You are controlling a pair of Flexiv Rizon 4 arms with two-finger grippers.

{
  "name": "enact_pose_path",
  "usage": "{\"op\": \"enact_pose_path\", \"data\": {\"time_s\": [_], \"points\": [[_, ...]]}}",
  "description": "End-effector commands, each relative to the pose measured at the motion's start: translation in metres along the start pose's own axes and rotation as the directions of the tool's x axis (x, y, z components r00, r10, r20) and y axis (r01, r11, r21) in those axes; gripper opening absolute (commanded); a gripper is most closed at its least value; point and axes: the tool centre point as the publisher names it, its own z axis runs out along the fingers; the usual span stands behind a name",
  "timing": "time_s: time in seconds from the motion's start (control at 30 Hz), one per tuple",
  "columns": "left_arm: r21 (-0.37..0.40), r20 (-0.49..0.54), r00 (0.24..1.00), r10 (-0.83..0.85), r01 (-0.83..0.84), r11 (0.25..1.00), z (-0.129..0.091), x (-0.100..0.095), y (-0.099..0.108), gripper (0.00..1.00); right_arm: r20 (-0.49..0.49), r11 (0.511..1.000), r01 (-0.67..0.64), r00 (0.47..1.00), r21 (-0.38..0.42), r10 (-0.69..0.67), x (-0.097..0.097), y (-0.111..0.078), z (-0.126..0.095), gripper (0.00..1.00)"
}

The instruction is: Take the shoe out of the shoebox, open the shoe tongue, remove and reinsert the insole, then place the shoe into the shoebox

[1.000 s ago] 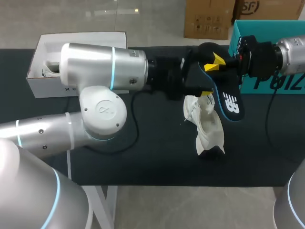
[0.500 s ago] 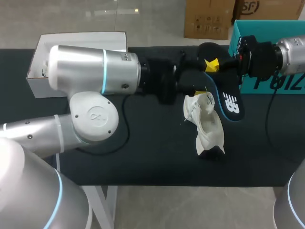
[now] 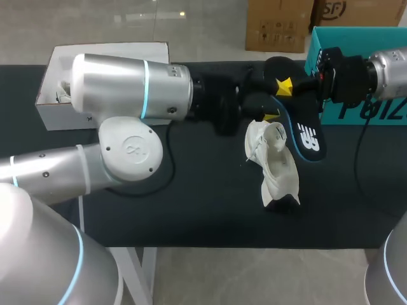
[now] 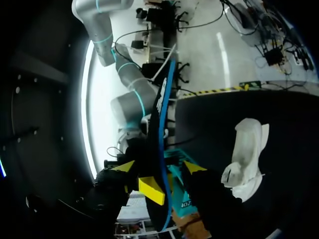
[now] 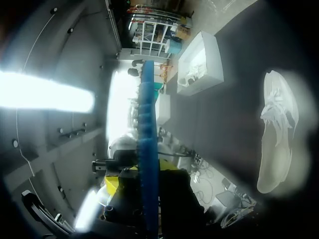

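My right gripper (image 3: pixel 299 84) is shut on a dark insole (image 3: pixel 307 136) with a blue rim and holds it above the table, its long end hanging down toward the shoe. In the right wrist view the insole (image 5: pixel 148 139) stands edge-on between that gripper's (image 5: pixel 144 196) fingers. My left gripper (image 4: pixel 159 168) straddles the insole (image 4: pixel 160 134), a yellow tip on each side with a gap to it, so it is open. A white shoe (image 3: pixel 275 166) lies on the dark table just below the insole, and it also shows as the shoe (image 4: pixel 246 159) beside the left fingers.
The white shoebox (image 3: pixel 63 111) sits open at the table's back left, behind my left arm (image 3: pixel 127 95). A teal box (image 3: pixel 356 114) stands at the right, under my right arm. The table's front edge runs just below the shoe.
My left gripper's fingers have drawn in from wide open toward the insole, and the left arm has shifted slightly. The right arm, insole and shoe have stayed put.
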Motion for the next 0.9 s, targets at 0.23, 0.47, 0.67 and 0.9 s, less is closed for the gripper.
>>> {"op": "enact_pose_path", "data": {"time_s": [0.23, 0.47, 0.67, 0.9], "points": [[-0.006, -0.01, 1.0, -0.005, 0.005, 1.0, 0.0121, 0.0001, -0.0004, 0.3, 0.004, 1.0, -0.002, 1.0, 0.0, 0.002, 0.0004, -0.0008, -0.0002, 0.0], [-0.005, -0.017, 1.0, -0.003, 0.003, 1.0, 0.0146, -0.0017, -0.0014, 0.28, 0.004, 1.0, -0.002, 1.0, 0.0, 0.002, 0.0004, -0.0008, -0.0002, 0.0], [-0.013, -0.019, 1.0, -0.014, 0.014, 1.0, 0.0139, -0.0004, -0.0006, 0.23, 0.004, 1.0, -0.002, 1.0, 0.0, 0.002, 0.0004, -0.0008, -0.0002, 0.0], [-0.019, -0.023, 0.999, -0.035, 0.034, 0.999, 0.0144, 0.0017, 0.0021, 0.0, 0.004, 1.0, -0.002, 1.0, 0.0, 0.002, 0.0004, -0.0008, -0.0002, 0.0]]}}
